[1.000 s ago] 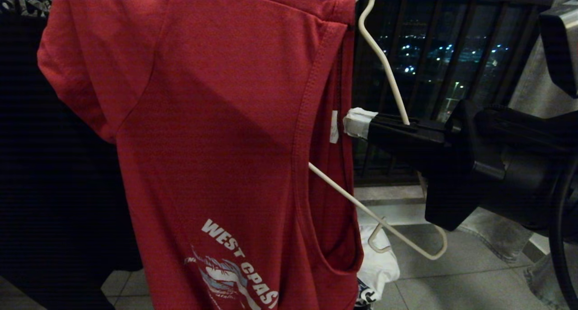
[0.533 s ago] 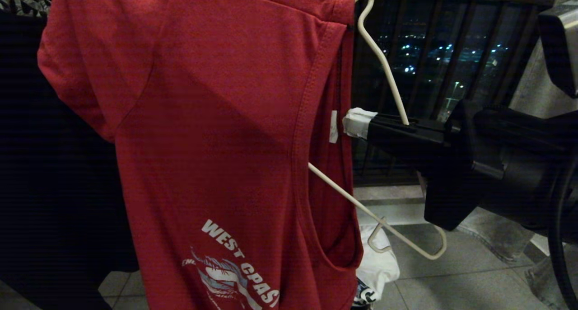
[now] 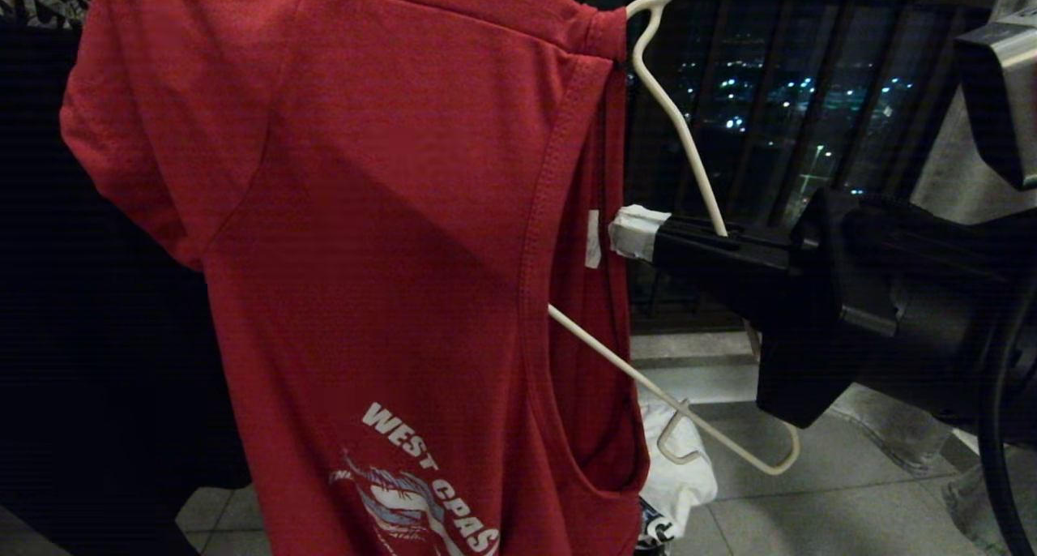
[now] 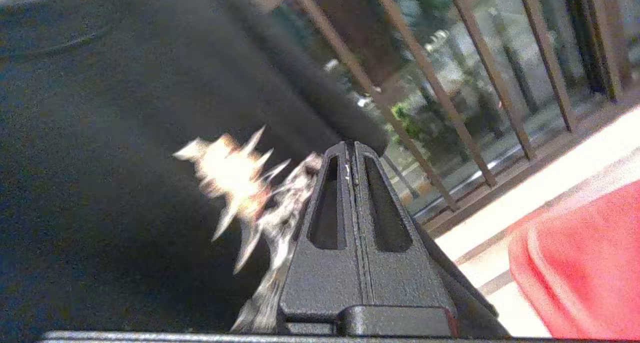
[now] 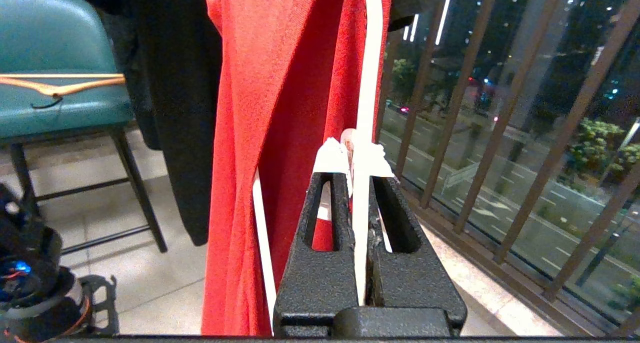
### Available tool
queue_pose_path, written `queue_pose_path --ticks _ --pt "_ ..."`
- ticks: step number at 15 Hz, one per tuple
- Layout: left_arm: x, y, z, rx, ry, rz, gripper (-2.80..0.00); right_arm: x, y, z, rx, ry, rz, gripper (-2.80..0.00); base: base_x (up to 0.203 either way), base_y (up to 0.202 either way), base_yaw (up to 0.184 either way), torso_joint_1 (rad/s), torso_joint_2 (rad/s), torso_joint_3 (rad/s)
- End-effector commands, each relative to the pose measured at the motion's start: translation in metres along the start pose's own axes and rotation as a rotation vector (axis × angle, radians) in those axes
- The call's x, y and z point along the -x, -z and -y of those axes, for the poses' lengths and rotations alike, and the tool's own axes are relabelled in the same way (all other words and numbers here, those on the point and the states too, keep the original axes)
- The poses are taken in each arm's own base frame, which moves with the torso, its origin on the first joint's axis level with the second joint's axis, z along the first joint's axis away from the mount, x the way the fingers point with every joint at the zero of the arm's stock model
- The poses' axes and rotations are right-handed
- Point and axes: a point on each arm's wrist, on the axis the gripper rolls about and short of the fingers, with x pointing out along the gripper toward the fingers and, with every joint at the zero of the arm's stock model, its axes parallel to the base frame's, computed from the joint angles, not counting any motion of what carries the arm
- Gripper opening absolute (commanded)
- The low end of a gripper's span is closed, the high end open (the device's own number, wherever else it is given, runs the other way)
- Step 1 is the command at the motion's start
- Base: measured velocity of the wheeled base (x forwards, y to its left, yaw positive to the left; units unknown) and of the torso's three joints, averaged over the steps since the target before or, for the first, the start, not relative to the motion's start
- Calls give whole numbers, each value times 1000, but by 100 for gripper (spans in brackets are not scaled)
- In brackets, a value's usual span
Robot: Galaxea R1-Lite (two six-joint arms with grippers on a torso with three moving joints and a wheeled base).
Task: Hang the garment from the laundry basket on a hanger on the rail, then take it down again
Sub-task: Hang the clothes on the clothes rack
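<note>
two grippers are in play. nearest, the right gripper (image 5: pixel 361 158) has its taped fingertips (image 3: pixel 636 232) pinched on the thin white hanger (image 3: pixel 689 163), gripping one wire arm of it; the hanger is tilted steeply, its far shoulder with the small notch hook low down. the red shirt (image 3: pixel 389 248) hangs just beside that gripper, draped over the hanger with one hanger arm running inside it and the other arm bare, so it looks only half threaded. the left gripper (image 4: pixel 353 150), seen only in its own wrist view, is pressed together and empty, held in front of a black shirt (image 4: pixel 125 148) with a pale print. behind, a teal chair (image 5: pixel 55 58) carries a wooden hanger (image 5: pixel 60 83); farthest, dark window bars (image 3: pixel 810 110). neither basket nor rail is visible. judged stage: the shirt is out of the basket and partly on the hanger; seating the second shoulder, hooking it on the rail and taking it down remain.
</note>
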Motion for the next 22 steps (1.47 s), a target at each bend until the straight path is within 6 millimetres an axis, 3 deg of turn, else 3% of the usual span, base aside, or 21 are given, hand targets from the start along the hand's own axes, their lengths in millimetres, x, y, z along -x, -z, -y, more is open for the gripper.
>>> queue_pose_path --ticks 1,6,10,15,19,22 --pt "-11 5 10 7 90 -43 -280 -3 4 -3 -4 -17 -10 -280 0 0 0 0 0 0" --pt "9 -2 20 39 175 -22 -280 -10 20 -10 -24 -59 -114 -280 0 0 0 0 0 0" --pt "54 -7 30 101 316 -8 -280 -13 26 -10 -13 -64 -135 -280 0 0 0 0 0 0" --pt "97 6 40 262 566 -83 -280 -8 39 -12 38 -116 -176 -280 0 0 0 0 0 0" --pt "87 12 49 315 624 -169 -280 -3 49 -15 74 -169 -205 -280 0 0 0 0 0 0" --pt "77 17 55 316 653 -221 -280 0 45 -16 77 -171 -192 -280 0 0 0 0 0 0"
